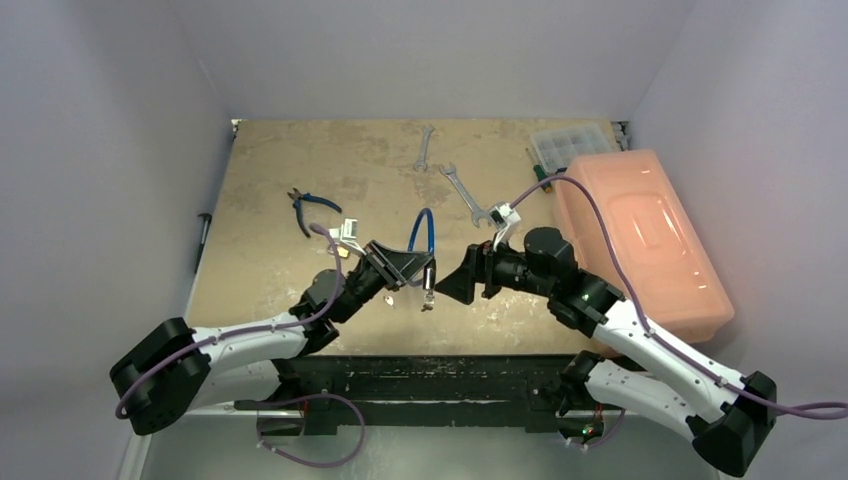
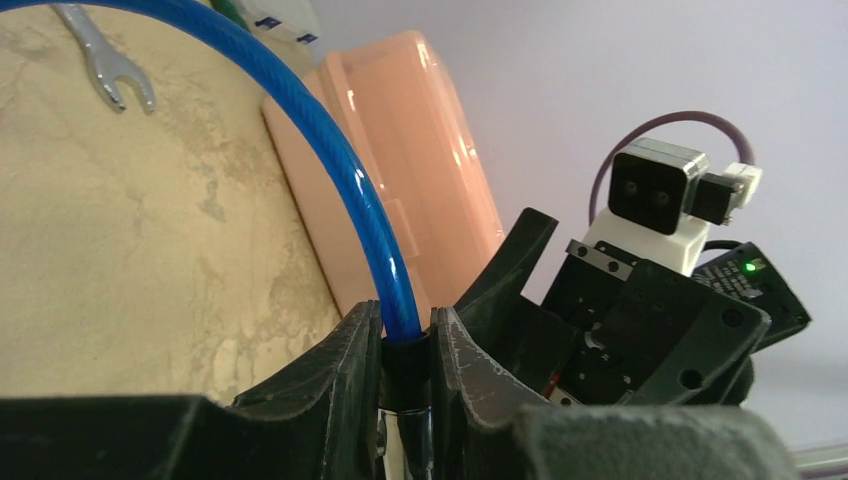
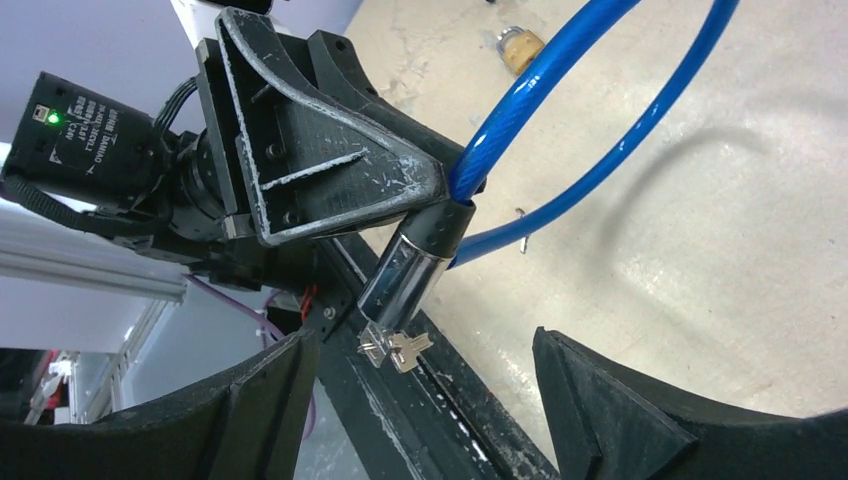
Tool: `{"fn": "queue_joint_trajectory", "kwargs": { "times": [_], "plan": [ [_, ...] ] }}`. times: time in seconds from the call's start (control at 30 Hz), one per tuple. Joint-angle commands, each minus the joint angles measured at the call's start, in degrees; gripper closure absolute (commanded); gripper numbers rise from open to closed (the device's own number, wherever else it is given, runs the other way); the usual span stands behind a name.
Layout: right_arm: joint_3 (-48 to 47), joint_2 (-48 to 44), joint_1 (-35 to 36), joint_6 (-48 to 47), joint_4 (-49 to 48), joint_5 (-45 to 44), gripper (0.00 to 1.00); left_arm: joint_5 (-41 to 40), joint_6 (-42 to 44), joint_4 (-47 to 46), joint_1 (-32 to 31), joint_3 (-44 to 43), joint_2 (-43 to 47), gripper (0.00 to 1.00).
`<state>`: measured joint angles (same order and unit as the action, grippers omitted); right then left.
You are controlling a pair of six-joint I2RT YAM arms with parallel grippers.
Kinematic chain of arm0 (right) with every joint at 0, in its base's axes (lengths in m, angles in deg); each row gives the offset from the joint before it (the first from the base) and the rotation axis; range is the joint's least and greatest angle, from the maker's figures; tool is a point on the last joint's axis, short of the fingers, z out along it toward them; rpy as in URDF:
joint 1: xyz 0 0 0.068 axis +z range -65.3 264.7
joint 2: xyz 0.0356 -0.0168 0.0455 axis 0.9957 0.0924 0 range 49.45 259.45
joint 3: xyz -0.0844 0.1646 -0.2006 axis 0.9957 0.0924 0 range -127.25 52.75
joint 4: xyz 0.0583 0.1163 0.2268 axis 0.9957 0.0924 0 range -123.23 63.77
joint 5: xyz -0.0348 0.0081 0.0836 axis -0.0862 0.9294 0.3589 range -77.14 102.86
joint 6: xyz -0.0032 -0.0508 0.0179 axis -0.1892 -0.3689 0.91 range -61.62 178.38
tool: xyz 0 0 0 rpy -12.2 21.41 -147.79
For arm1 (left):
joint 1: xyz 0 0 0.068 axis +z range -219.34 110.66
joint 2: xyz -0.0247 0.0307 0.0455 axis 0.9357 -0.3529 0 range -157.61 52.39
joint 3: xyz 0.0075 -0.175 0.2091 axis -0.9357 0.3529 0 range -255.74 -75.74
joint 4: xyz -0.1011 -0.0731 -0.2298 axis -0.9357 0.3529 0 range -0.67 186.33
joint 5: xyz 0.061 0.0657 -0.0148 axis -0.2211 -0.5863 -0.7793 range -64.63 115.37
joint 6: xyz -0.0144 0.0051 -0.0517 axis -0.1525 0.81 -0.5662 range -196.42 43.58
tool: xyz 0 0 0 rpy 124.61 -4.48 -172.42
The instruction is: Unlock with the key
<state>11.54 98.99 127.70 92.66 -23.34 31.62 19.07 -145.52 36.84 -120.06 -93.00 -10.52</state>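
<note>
The left gripper (image 1: 408, 268) is closed on the blue cable lock (image 1: 424, 230), clamping it at the black collar where the cable enters the lock body. The left wrist view shows both fingers (image 2: 340, 385) pressed against that collar, with the cable arching up and away over the table (image 2: 120, 260). The chrome cylinder (image 3: 402, 272) extends from the collar past the fingertips. It is mostly hidden in the left wrist view and reads as a small shiny cylinder in the top view. The keys sit at the free end of the cylinder. Only the right wrist view resolves them, as a small silvery cluster of two keys. The right gripper (image 1: 447, 288) stands wide open and holds nothing. In its own view its fingers (image 3: 250, 410) flank the keys on either side with a visible gap. The top view places it just beside the cylinder, facing the left gripper. A small brass padlock (image 3: 520, 45) lies on the table beyond the cable loop and is seen clearly only in the right wrist view. The top view shows the blue-handled pliers (image 1: 308, 208), a long open-ended wrench (image 1: 466, 192), a shorter wrench (image 1: 425, 147), a clear compartment box (image 1: 570, 145) and the full salmon plastic case (image 1: 640, 240) along the table's right edge.
</note>
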Motion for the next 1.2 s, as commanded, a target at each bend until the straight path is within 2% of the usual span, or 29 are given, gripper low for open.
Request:
{"fn": "queue_joint_trajectory", "kwargs": {
  "times": [0.0, 0.53, 0.83, 1.17],
  "plan": [
    [-2.6, 0.3, 0.0, 0.3, 3.0, -2.8, 0.15, -1.6, 2.0, -3.2, -0.3, -1.6, -1.8, 1.00],
    [-4.0, 6.1, 2.8, 2.5, 4.9, -9.7, 0.20, -1.6, -0.4, -7.5, -0.4, -2.0, -10.8, 1.00],
    [-6.4, 11.1, 8.6, 3.1, 4.3, -15.7, 0.23, -0.9, -0.9, -8.9, -0.4, -2.8, -13.3, 1.00],
    [-8.2, 13.5, 9.8, 2.0, 7.3, -22.0, 0.44, -1.3, -0.5, -7.3, -0.4, -2.9, -13.3, 1.00]
  ]
}}
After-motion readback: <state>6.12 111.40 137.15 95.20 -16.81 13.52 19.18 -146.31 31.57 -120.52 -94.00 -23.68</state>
